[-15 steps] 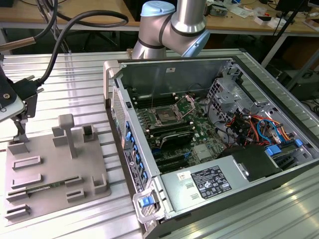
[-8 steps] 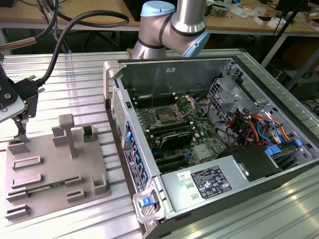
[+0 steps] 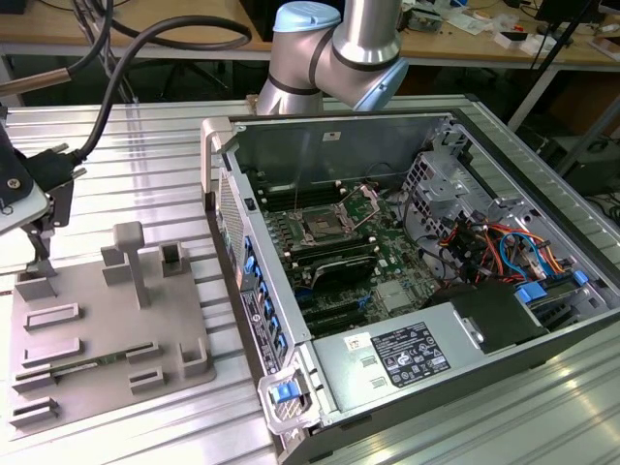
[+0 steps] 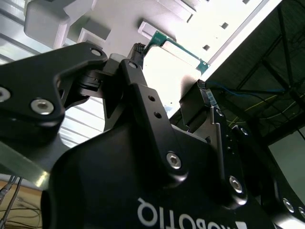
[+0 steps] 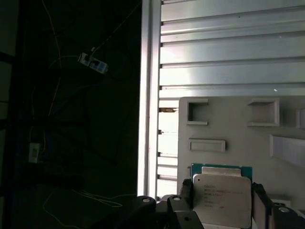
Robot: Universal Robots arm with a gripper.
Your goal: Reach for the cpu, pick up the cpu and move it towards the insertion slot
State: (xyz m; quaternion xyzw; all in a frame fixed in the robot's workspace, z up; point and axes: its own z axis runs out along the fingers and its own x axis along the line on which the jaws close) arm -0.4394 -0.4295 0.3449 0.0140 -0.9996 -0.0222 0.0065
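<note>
Currently holding the cpu point(image 5: 221, 202) in a narrowed claw point(image 5: 222, 191), pads point(image 5: 187, 193) on two opposite edges, just over the gray fixture plate point(image 5: 228, 124) on the worktop point(image 5: 228, 57). Well apart from the insertion slot point(image 3: 318, 230) inside the open computer case point(image 3: 320, 155). Hold it level, grip square on both edges, no tilt while clearing the plate.

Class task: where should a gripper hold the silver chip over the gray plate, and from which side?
Pinch the chip by two opposite thin edges, coming from straight above its metal top. It is flat, so probably only the edges offer a hold.
</note>
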